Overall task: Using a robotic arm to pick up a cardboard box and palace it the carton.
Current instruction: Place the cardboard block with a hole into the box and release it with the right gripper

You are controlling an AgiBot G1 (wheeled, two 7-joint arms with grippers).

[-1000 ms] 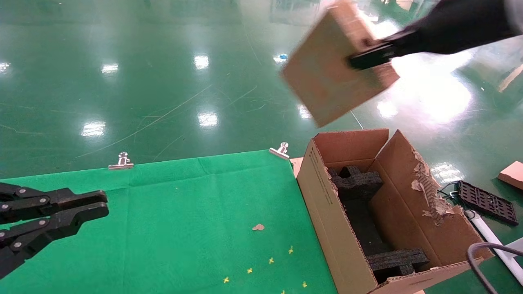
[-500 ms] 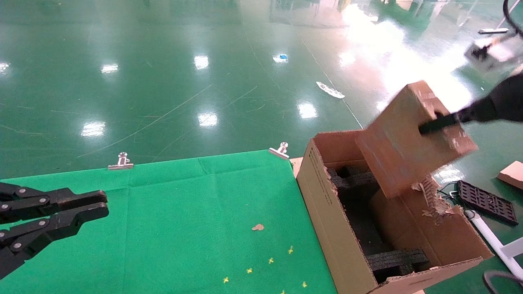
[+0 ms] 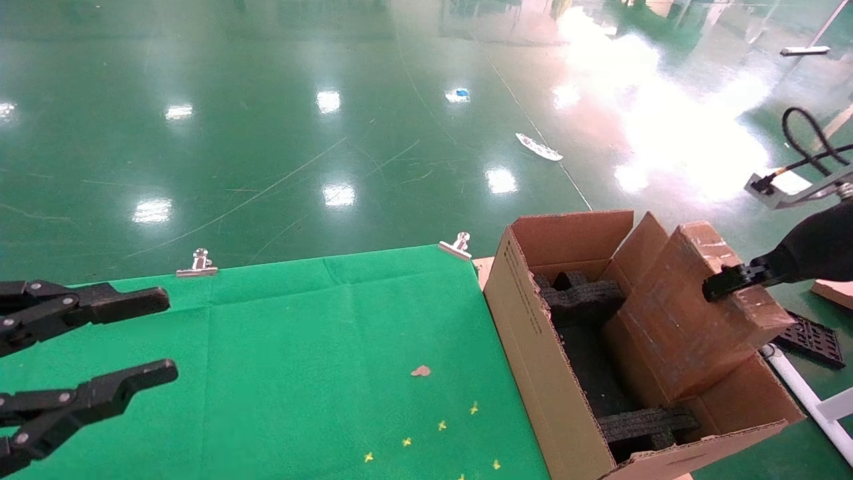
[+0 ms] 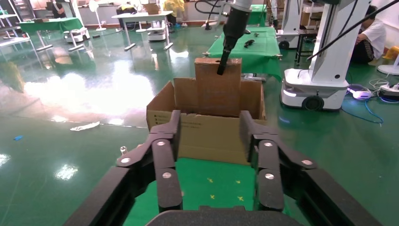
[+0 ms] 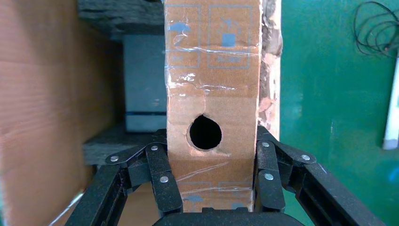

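Observation:
My right gripper (image 3: 723, 283) on the black-wristed robotic arm (image 3: 816, 250) is shut on the cardboard box (image 3: 686, 320). The box is tilted, with its lower part inside the carton (image 3: 533, 320), against the carton's right wall. In the right wrist view the fingers (image 5: 162, 165) clamp both broad faces of the taped box (image 5: 211, 84) just below its round hole (image 5: 205, 133). Black foam blocks (image 3: 586, 293) lie inside the carton. My left gripper (image 3: 166, 335) is open and empty over the green cloth, far left. The left wrist view shows the carton (image 4: 207, 136) and box (image 4: 219, 92) ahead.
The green cloth table (image 3: 300, 347) has two metal clips (image 3: 197, 263) (image 3: 457, 245) at its far edge. On the floor to the right are a black tray (image 3: 810, 340), a white tube (image 3: 800, 387) and another small box (image 3: 836, 287). Another robot base (image 4: 324, 89) stands beyond the carton.
My right gripper has carried the cardboard box down from high above the carton into its right side. My left gripper has opened from nearly shut.

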